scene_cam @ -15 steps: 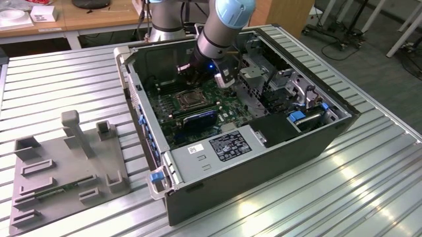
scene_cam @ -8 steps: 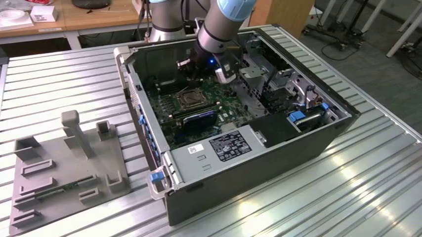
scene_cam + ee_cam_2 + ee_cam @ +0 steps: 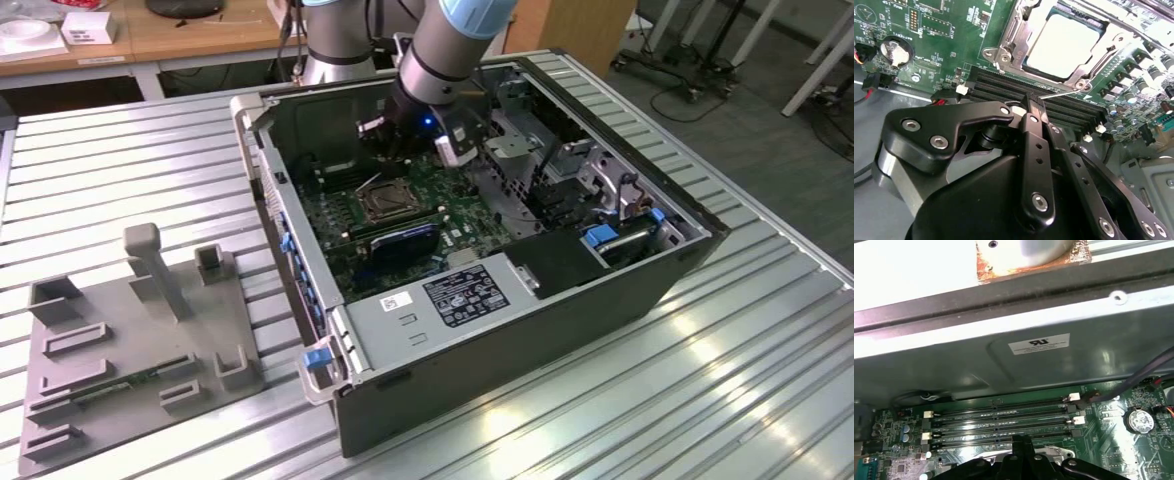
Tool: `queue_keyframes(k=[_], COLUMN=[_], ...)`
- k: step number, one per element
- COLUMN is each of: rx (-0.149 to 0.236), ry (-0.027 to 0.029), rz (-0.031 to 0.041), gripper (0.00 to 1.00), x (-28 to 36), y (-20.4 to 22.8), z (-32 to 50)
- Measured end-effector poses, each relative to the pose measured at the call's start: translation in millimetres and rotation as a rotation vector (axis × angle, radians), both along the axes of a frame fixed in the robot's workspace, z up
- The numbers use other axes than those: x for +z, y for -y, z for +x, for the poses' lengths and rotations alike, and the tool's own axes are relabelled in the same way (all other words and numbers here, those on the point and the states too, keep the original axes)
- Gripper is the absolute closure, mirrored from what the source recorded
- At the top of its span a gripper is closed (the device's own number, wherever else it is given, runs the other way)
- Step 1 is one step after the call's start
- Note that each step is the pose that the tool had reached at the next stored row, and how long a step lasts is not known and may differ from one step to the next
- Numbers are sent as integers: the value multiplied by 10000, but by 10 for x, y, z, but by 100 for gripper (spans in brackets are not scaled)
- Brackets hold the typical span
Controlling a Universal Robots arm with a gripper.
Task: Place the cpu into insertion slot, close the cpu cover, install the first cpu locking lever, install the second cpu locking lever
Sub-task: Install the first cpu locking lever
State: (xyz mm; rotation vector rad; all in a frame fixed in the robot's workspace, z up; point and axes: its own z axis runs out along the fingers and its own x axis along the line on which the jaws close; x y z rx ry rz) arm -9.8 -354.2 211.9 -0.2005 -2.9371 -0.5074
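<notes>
One robot arm [image 3: 447,45] is seen reaching down into an open computer case [image 3: 534,300] that lies on its side on a ribbed metal surface [image 3: 747,400]. The tool [image 3: 1035,102] is seen in the second wrist view with its black fingers [image 3: 1033,150] drawn together so that no gap is visible at the tips, and nothing is seen held between them. The tips are poised over the long black memory slots [image 3: 1054,107], just beside the insertion slot [image 3: 1004,47], with a thin silvery lever [image 3: 1061,93] lying just beyond them.

The cpu [image 3: 1061,42], a pale square chip, is seated in the insertion slot. The cpu cover [image 3: 1114,42], a silvery frame, is seen lying around the chip, which shows through its window. Whether the levers are latched cannot be told.

In the first wrist view, the same memory slots [image 3: 999,422] are seen on the green motherboard [image 3: 1109,440], with a round coin battery [image 3: 1138,420] near one end and the grey case wall [image 3: 1004,355] behind. In the exterior view, a grey parts tray [image 3: 127,350] is seen on the surface, well apart from the case toward the exterior view's left.
</notes>
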Motion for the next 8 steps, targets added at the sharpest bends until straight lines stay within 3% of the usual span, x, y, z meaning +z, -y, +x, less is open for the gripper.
queue_keyframes(k=[8], rx=[0], ry=[109], rz=[-6], gripper=[89], x=[0], y=[-17], z=[-98])
